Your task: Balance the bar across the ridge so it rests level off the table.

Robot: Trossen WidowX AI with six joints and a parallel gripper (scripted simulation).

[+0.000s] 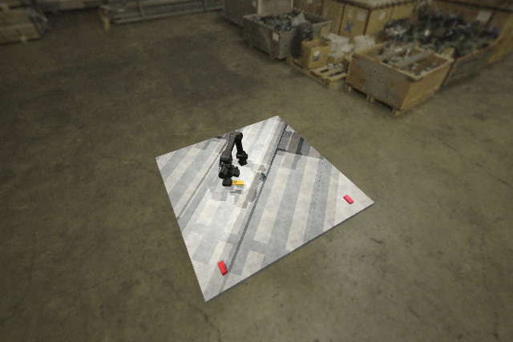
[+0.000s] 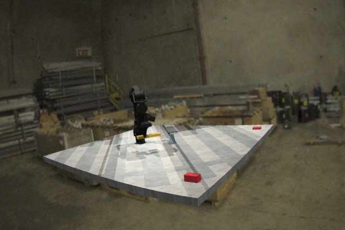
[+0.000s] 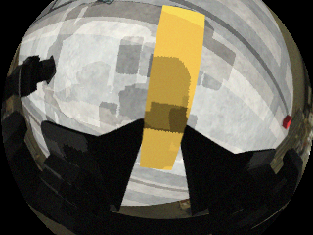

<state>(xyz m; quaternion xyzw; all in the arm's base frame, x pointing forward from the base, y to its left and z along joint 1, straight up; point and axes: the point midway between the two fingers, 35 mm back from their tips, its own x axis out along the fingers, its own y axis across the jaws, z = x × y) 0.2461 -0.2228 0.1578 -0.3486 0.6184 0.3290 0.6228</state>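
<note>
Bar (image 3: 171,85), yellow: clamped near 1 end in the gripper (image 2: 140,137), long axis running straight out ahead of the fingers, near level, held above the table (image 2: 144,166).
Ridge (image 2: 172,138), teal: ahead of the gripper, beyond the bar's free end, apart from it.
2 red blocks (image 2: 192,177) (image 2: 256,127): well apart, near table edges.
Surface: grey-striped slab; warehouse around.

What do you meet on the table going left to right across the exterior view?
End effector shut on the yellow bar → teal ridge → near red block → far red block.
</note>
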